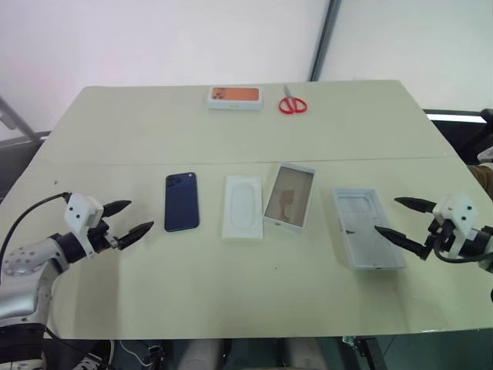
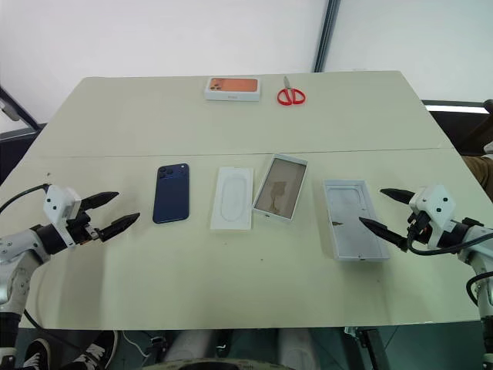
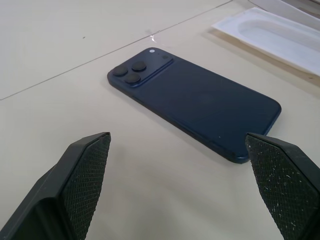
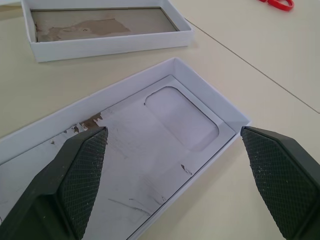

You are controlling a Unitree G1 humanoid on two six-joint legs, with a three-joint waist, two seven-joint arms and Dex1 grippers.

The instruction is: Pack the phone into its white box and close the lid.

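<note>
Nothing packed yet: phone (image 1: 182, 201) lies flat on table (image 1: 231, 285), apart from white box (image 1: 290, 197), with insert (image 1: 243, 206) between; lid (image 1: 367, 227) upturned at right. Left gripper (image 1: 128, 221) and right gripper (image 1: 402, 222) both spread wide, empty. Next, left pinches phone's long edges; bare table around it gives room

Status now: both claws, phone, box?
Both claws open, empty: left claw, right claw. Phone flat on table, white box empty. Nothing blocking.

Bright, even light; soft shadows, sharp focus.
</note>
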